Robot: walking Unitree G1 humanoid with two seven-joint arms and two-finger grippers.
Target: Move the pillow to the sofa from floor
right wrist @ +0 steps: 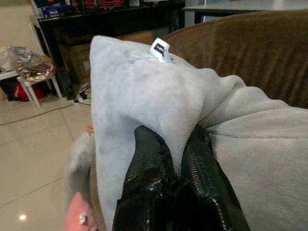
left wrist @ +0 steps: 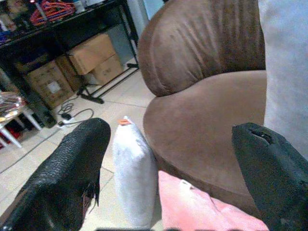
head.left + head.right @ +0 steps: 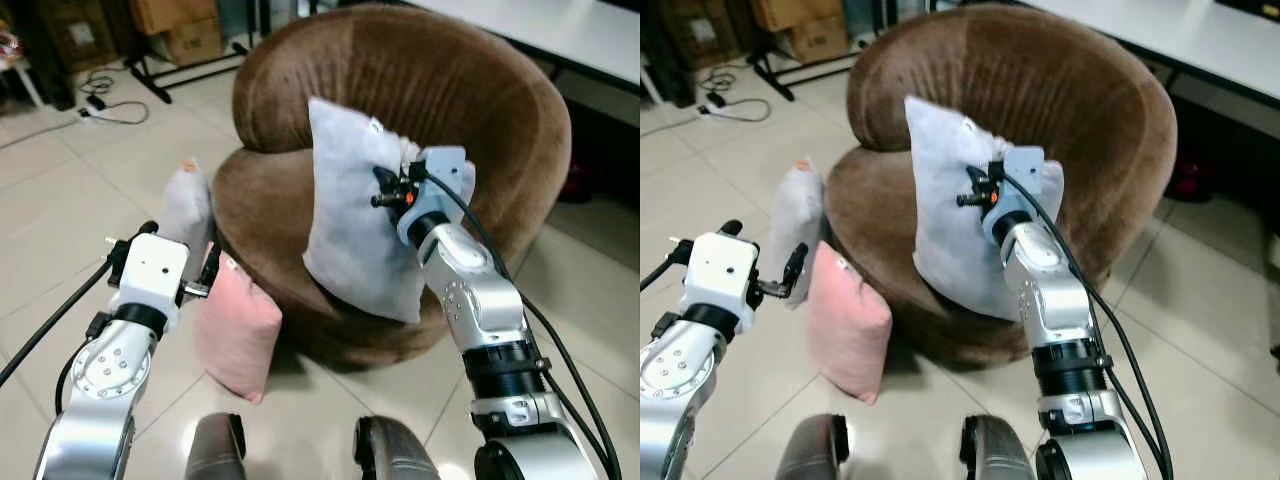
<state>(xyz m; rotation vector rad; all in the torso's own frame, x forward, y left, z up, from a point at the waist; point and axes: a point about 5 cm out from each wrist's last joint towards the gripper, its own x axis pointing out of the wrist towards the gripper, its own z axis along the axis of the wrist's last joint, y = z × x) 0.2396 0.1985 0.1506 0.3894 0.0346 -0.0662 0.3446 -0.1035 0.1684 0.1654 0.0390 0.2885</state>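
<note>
A round brown sofa chair (image 3: pixel 420 110) stands on the tiled floor (image 3: pixel 60 200), and a grey pillow (image 3: pixel 350 200) hangs upright above its seat, long axis near vertical, lower corner at the seat's front edge. The right pincer (image 1: pixel 175 159) is clamped together on a fold of that pillow, so the seat lies directly below and beyond it. A pink pillow (image 3: pixel 235 330) and a smaller grey pillow (image 3: pixel 185 205) lean against the sofa's base on the floor, just beside the left pincer (image 2: pixel 173 159), whose fingers stand wide apart, holding nothing.
</note>
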